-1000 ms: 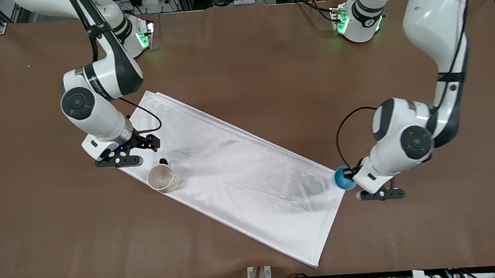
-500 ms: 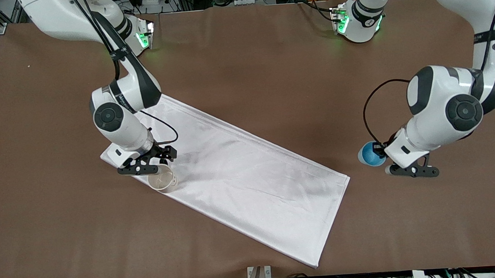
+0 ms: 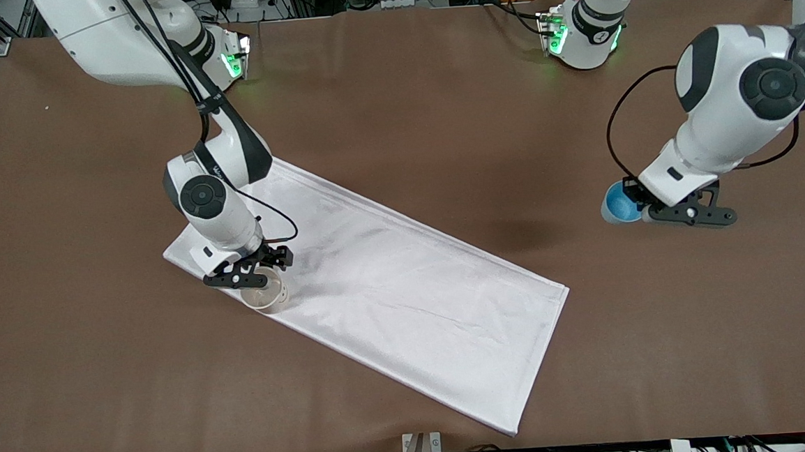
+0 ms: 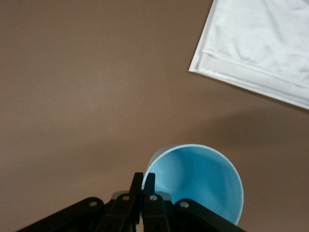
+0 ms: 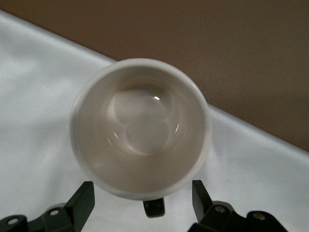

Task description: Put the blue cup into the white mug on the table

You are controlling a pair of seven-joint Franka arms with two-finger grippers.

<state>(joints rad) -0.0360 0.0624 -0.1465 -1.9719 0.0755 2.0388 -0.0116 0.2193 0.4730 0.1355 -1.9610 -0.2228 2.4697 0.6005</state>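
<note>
The blue cup (image 3: 618, 204) hangs in my left gripper (image 3: 642, 206), which is shut on its rim and holds it above the bare brown table (image 3: 436, 98) near the left arm's end. In the left wrist view the cup's open mouth (image 4: 198, 179) shows, with the gripper (image 4: 143, 182) pinching the rim. The white mug (image 3: 264, 293) stands upright on the white cloth's edge toward the right arm's end. My right gripper (image 3: 250, 271) is open just over the mug's handle side. In the right wrist view the mug (image 5: 140, 128) is empty and its black handle (image 5: 154, 209) sits between the open fingers (image 5: 84, 198).
A white rectangular folded cloth (image 3: 392, 282) lies diagonally across the middle of the table; its corner shows in the left wrist view (image 4: 260, 48). Both arm bases (image 3: 583, 30) stand along the table's edge farthest from the front camera.
My left gripper has lifted the blue cup off the cloth's corner and carried it toward the left arm's end and base. My right gripper has moved down over the white mug's handle.
</note>
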